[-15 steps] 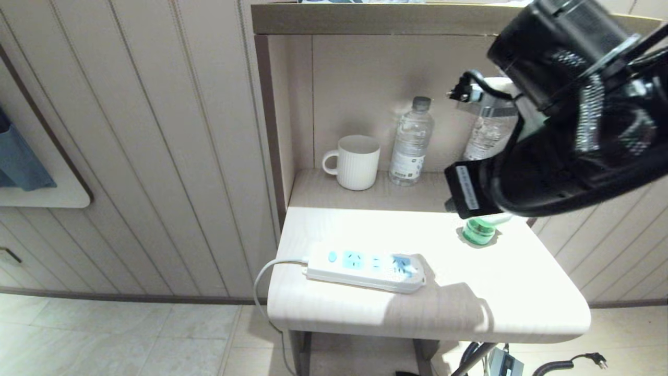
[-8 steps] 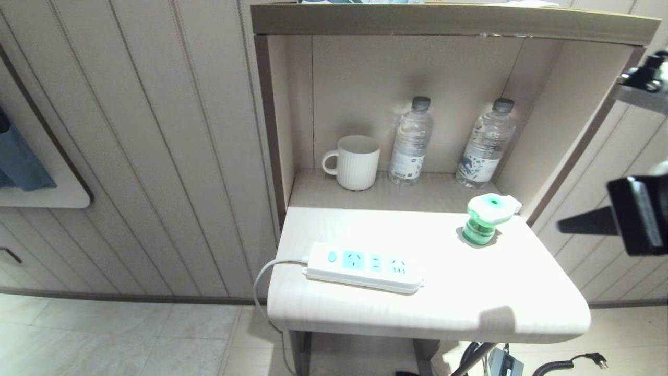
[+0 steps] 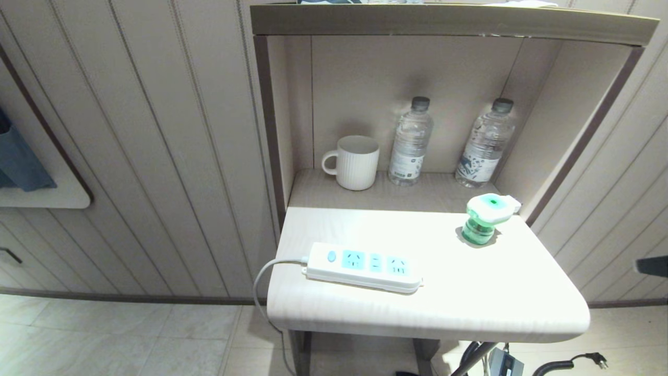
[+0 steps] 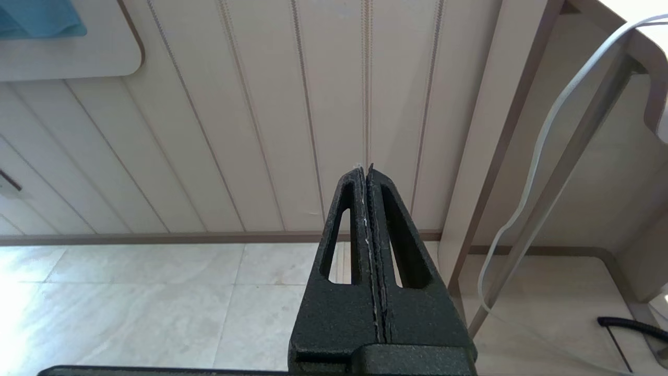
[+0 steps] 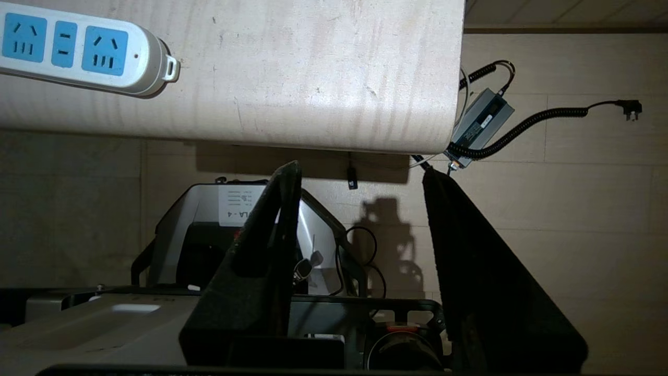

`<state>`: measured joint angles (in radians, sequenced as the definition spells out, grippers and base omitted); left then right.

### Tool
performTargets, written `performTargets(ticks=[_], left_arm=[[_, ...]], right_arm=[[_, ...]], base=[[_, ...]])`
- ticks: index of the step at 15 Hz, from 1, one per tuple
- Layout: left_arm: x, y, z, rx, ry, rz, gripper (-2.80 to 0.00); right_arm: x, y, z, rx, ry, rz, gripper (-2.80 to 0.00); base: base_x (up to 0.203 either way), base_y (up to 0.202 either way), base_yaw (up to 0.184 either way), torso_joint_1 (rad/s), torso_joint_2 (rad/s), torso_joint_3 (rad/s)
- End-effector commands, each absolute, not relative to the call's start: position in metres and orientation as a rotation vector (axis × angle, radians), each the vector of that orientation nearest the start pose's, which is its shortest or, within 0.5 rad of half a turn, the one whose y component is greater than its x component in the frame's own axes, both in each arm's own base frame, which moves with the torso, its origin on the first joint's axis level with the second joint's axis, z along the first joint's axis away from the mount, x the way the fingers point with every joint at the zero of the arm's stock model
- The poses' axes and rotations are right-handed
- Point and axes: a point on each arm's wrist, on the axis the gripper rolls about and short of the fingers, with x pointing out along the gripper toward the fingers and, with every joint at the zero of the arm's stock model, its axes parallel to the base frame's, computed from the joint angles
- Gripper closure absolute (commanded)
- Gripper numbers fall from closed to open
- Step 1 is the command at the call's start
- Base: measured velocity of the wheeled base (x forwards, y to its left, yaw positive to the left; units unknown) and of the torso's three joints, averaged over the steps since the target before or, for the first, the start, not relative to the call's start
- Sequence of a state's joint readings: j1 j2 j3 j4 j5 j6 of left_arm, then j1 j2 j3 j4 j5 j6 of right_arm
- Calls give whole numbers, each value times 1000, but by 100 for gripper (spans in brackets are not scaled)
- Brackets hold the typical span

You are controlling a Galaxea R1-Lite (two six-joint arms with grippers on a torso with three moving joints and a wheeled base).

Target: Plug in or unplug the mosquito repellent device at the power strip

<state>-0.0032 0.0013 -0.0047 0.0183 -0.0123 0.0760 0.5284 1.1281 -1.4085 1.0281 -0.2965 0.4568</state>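
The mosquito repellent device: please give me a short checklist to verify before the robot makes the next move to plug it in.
1. Mosquito repellent device upright on the table, apart from the power strip: ok.
2. Strip sockets free, nothing plugged: ok.
3. Right gripper open and empty: ok.
4. Right gripper near the device: not ok, it is low beside the table edge.
5. Left gripper shut, parked by the wall: ok.

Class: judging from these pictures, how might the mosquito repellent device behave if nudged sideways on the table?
The mosquito repellent device probably tips easily: its wide head overhangs a narrower bottle. It likely slides too, since the table looks smooth.
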Motion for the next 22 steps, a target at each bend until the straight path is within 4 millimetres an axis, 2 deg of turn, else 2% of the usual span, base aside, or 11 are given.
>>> performTargets(ticks=[1, 4, 7, 10, 14, 19, 22], left_arm=[[-23, 0, 75, 77, 15, -16, 0], [-23, 0, 75, 77, 15, -16, 0], [-23, 0, 75, 77, 15, -16, 0], [-23, 0, 75, 77, 15, -16, 0], [-23, 0, 75, 77, 15, -16, 0], [-23, 0, 75, 77, 15, -16, 0], [-23, 0, 75, 76, 15, -16, 0]], right_arm=[[100, 45, 319, 146, 763, 20, -280], [147, 46, 312, 250, 832, 11, -280], [199, 37, 299, 367, 929, 1, -280], [232, 30, 292, 491, 983, 14, -280], [248, 27, 294, 564, 992, 71, -280], [269, 10, 295, 635, 980, 80, -280], [274, 7, 297, 645, 966, 81, -280]], base=[[0, 0, 0, 0, 0, 0], [0, 0, 0, 0, 0, 0], [0, 0, 0, 0, 0, 0], [0, 0, 0, 0, 0, 0], [0, 0, 0, 0, 0, 0], [0, 0, 0, 0, 0, 0], [0, 0, 0, 0, 0, 0]])
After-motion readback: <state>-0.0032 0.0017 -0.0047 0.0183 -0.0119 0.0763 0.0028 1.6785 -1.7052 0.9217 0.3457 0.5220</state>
